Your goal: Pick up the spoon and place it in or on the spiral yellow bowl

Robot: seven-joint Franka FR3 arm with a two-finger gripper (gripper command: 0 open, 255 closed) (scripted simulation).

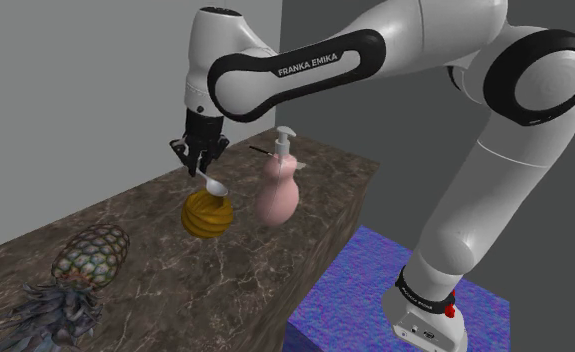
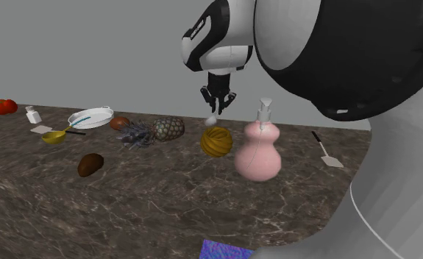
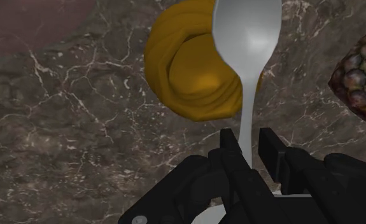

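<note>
The spoon (image 3: 247,44) and pineapple (image 3: 361,73) run off the wrist view's edges.

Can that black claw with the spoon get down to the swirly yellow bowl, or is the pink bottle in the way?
Probably yes. The gripper, shut on the spoon, hangs just above the yellow bowl, with nothing between them. The pink bottle stands beside the bowl, off the way down.

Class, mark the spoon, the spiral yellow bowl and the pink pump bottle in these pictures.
spoon (image 3: 246,35): wrist view, on its scoop.
spiral yellow bowl (image 1: 207,214): shoulder view, on its ribbed side.
pink pump bottle (image 2: 257,158): second exterior view, on its round lower body.
</note>
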